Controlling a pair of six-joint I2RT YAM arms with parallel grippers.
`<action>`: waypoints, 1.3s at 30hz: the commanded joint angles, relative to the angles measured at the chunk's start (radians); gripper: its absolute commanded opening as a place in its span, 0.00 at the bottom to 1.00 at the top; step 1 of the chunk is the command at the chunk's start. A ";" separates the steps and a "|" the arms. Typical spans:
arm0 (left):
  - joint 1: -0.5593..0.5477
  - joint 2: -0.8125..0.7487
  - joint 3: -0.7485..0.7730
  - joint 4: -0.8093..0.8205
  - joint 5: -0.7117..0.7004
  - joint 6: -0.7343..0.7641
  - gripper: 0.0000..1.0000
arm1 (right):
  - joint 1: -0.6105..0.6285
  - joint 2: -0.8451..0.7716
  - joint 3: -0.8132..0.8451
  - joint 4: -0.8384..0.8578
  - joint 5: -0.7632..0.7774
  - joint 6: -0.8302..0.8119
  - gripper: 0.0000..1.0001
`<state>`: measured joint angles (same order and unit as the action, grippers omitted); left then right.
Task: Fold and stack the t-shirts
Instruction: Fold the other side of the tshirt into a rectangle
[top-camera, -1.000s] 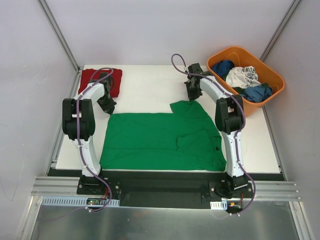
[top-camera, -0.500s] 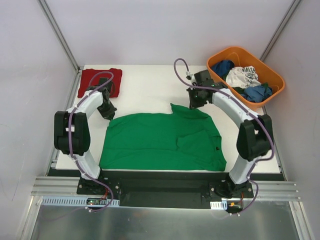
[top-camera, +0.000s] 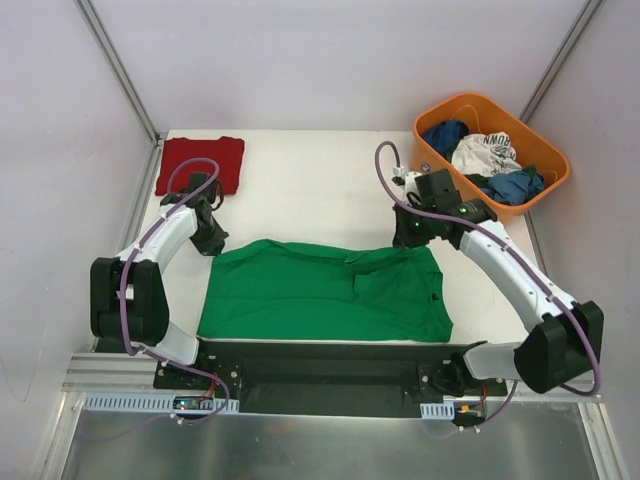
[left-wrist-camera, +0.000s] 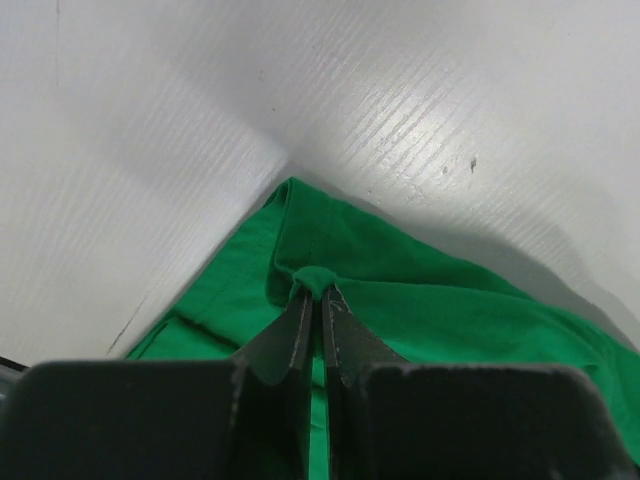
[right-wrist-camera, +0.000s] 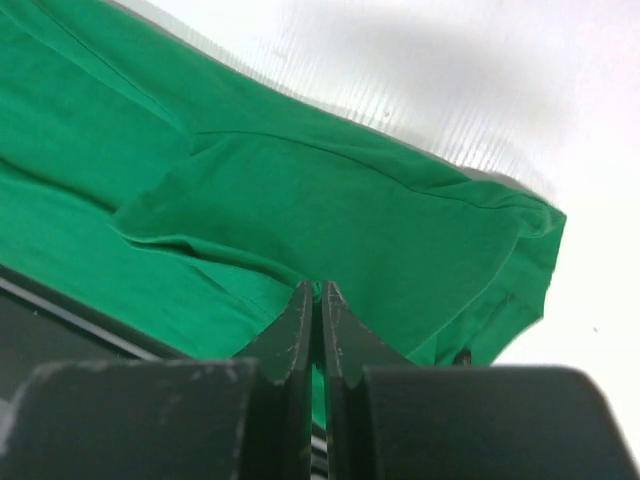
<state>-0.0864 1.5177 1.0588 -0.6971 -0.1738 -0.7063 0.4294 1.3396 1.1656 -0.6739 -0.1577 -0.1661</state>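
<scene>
Top external view showed what had changed within the last second: both arms had swung nearer, and the far edge of the green shirt (top-camera: 320, 295) had come with them, so the cloth covered a shallower strip at the near edge of the table (top-camera: 310, 180). We took this for the first fold under way, the far half being drawn over the near half and not yet laid down. The left end effector (top-camera: 212, 243) sat at the shirt's far left corner and the right end effector (top-camera: 408, 240) at its far right. The red shirt (top-camera: 200, 163) lay folded at the far left corner, well apart, so stacking was still to come. An orange plastic basket (top-camera: 545, 150) held blue and white garments.

Left wrist view showed the left end effector (left-wrist-camera: 313, 290) with its fingers pressed together on a small tuft of green shirt (left-wrist-camera: 420, 300). The knit looked soft and matte, creasing into ridges that ran from the pinch. The table (left-wrist-camera: 200, 100) was white with fine ribbing.

Right wrist view showed the right end effector (right-wrist-camera: 318, 290) with its fingers closed together, green shirt (right-wrist-camera: 330, 200) right at their tips. We judged a thin hem was nipped there. The cloth draped limply in broad overlapping folds, a seam line visible, over the same ribbed table (right-wrist-camera: 450, 80).
</scene>
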 joint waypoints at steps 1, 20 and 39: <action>-0.010 -0.079 -0.005 -0.016 -0.049 -0.009 0.00 | 0.003 -0.089 -0.007 -0.081 0.013 0.004 0.01; -0.010 -0.223 -0.071 -0.050 -0.072 -0.022 0.00 | 0.002 -0.206 -0.061 -0.216 0.030 -0.009 0.01; -0.010 -0.218 -0.209 -0.033 -0.067 -0.071 0.09 | 0.000 -0.114 -0.236 -0.145 -0.028 0.000 0.05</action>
<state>-0.0864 1.2930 0.8803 -0.7166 -0.2401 -0.7528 0.4290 1.2133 0.9520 -0.8391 -0.1646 -0.1749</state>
